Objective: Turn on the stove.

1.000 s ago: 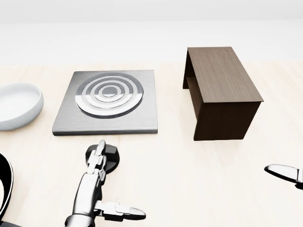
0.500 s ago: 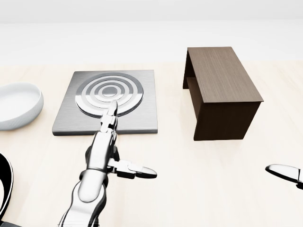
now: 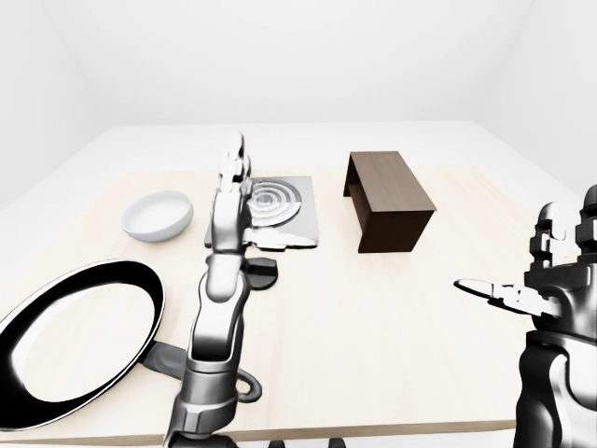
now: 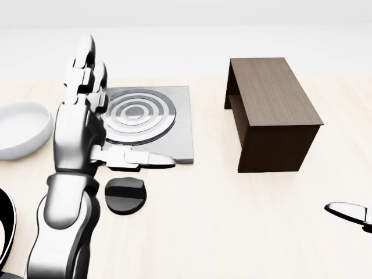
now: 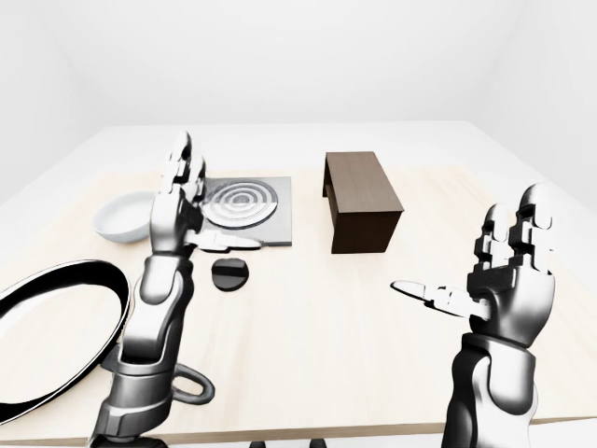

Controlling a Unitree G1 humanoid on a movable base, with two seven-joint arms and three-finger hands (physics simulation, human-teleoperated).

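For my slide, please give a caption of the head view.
Left hand raised open above the black knob, beside the stove plate; bowl left, wooden stand right.

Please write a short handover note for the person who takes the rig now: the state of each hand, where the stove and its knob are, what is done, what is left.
Left hand: open, fingers up, raised above the table, touching nothing.
Right hand: open, empty, held up at the right of the right-eye view.
Stove: flat silver plate with ring burner, on the table left of the dark wooden shelf.
Knob: black round dial on the table just below the stove, free of any hand.
Done: cannot tell whether the knob has been turned; no glow on the burner.
Left: probably bring the left hand down onto the knob and turn it.
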